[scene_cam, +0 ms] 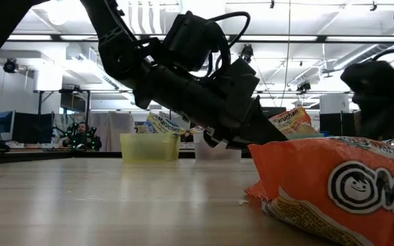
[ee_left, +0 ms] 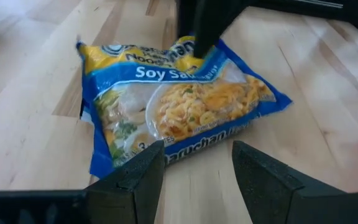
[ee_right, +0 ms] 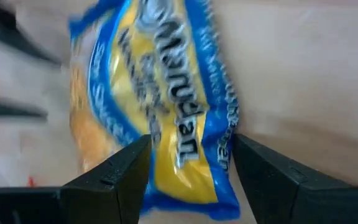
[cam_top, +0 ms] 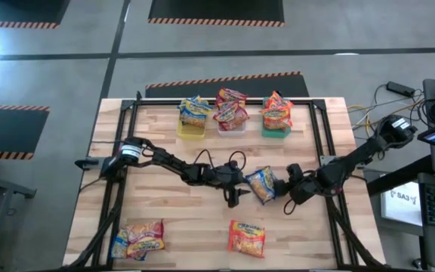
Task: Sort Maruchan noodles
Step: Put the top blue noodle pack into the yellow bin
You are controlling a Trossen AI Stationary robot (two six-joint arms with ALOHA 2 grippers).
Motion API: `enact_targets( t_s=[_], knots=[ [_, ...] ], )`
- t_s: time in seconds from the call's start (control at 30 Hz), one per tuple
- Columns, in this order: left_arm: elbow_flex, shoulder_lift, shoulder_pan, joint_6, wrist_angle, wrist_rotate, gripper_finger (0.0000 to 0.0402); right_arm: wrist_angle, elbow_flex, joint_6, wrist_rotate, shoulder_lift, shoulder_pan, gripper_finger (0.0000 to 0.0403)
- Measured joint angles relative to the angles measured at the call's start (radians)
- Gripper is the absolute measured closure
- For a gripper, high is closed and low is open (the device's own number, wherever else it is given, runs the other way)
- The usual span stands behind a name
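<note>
A blue-and-yellow Maruchan noodle packet (cam_top: 262, 183) lies face up on the table's middle, between my two grippers. My left gripper (ee_left: 194, 163) is open at the packet's near long edge (ee_left: 194, 152). My right gripper (ee_right: 191, 168) is open from the other side, a finger on either side of the packet's end (ee_right: 185, 149). An orange packet (cam_top: 246, 236) lies flat near the front edge. Several packets (cam_top: 137, 239) are piled at the front left. My left gripper's fingertips (ee_left: 151, 158) reach the packet's long edge, coming low from the table's left; I cannot tell whether they touch it. My right gripper slants down from the table's right, one finger (ee_left: 199, 31) over the packet's yellow end; I cannot tell whether it touches.
Along the far edge stand a yellow bin (cam_top: 192, 128), a clear bin (cam_top: 231, 125) and a green bin (cam_top: 276, 130), each with packets in it. The black frame rails (cam_top: 325, 143) run along both table sides. Bare wood lies between the bins and the grippers.
</note>
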Motion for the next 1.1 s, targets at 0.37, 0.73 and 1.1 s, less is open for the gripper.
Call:
enact_targets(
  t_s=[0.37, 0.73, 1.1],
  knots=[
    [0.011, 0.049, 0.001, -0.013, 0.022, 0.004, 0.0228, -0.106, 0.043, 0.020, -0.020, 0.041, -0.003, 0.0187],
    [0.146, 0.155, -0.003, -0.019, 0.036, -0.001, 0.0234, 0.000, 0.039, -0.064, 0.002, 0.063, -0.006, 0.0187],
    [0.153, 0.155, 0.004, -0.013, 0.053, -0.001, 0.0247, 0.149, 0.039, -0.167, 0.038, 0.151, -0.039, 0.0210]
  ],
)
